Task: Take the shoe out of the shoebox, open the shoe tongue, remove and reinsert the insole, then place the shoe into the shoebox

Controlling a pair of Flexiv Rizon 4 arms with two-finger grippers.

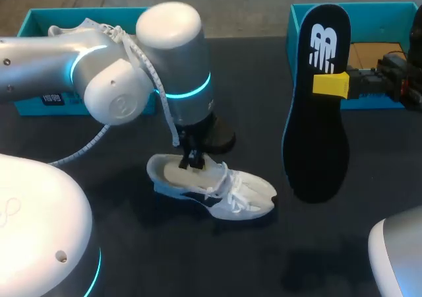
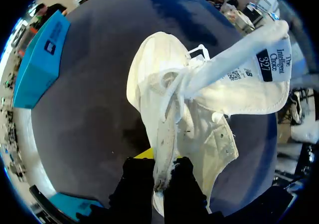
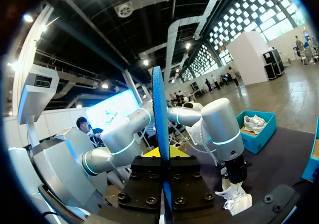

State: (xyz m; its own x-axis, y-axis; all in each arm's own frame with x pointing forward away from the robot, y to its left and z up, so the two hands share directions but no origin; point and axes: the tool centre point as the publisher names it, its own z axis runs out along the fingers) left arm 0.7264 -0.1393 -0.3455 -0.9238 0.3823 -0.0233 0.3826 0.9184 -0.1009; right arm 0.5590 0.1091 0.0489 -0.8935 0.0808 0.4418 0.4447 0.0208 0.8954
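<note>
- The left gripper gripped the collar rim of a white lace-up shoe lying on its side mid-way across the dark matte table. The bulky silver left arm and its coiled white cable hid part of the table behind the shoe.
- A teal cardboard shoebox sat at the far right edge. A second teal box at the far left held another white shoe.
- The right gripper held a black foam insole upright, off the table and to the right of the shoe, its fingers closed flat on both faces.
- The left wrist view showed that arm's grip: the black fingers were pinched narrowly on the shoe's collar rim, and the padded tongue was pulled out with its label showing.
- The right wrist view showed the insole edge-on as a thin blue strip.
</note>
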